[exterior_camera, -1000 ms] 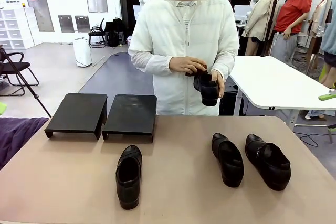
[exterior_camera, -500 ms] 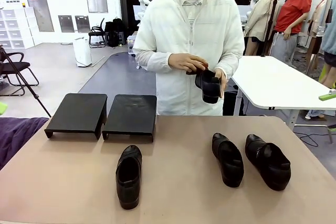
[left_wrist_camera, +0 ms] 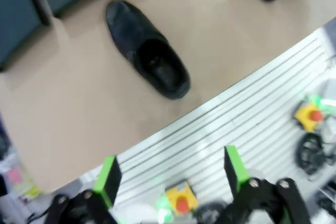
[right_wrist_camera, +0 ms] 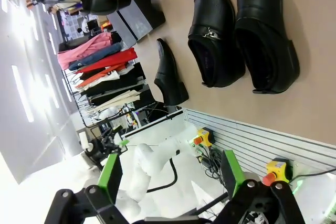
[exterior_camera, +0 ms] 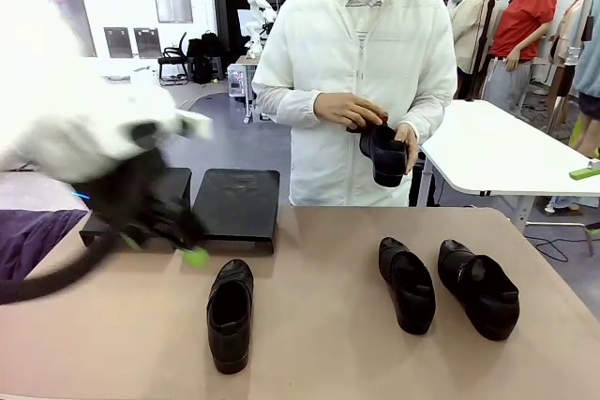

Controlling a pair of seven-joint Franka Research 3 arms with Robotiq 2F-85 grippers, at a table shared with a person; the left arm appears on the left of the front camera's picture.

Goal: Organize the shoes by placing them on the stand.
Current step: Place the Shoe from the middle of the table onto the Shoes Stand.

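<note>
Nothing sits on the stand (exterior_camera: 232, 201) yet, as far as it shows. One shoe (exterior_camera: 230, 314) lies on the table (exterior_camera: 319, 362) at the stand's six o'clock, and a pair of shoes (exterior_camera: 406, 284) lies at its four o'clock. The person's hands (exterior_camera: 349, 111) hold the fourth shoe (exterior_camera: 384, 152). The left claw (left_wrist_camera: 170, 174) hangs wide and empty by the stand's front, and the right claw (right_wrist_camera: 170, 174) is wide and empty too.

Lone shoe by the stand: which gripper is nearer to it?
Left. The left gripper hangs over the table in front of the stand, close to the shoe; the right gripper is back past the table's near edge.
</note>
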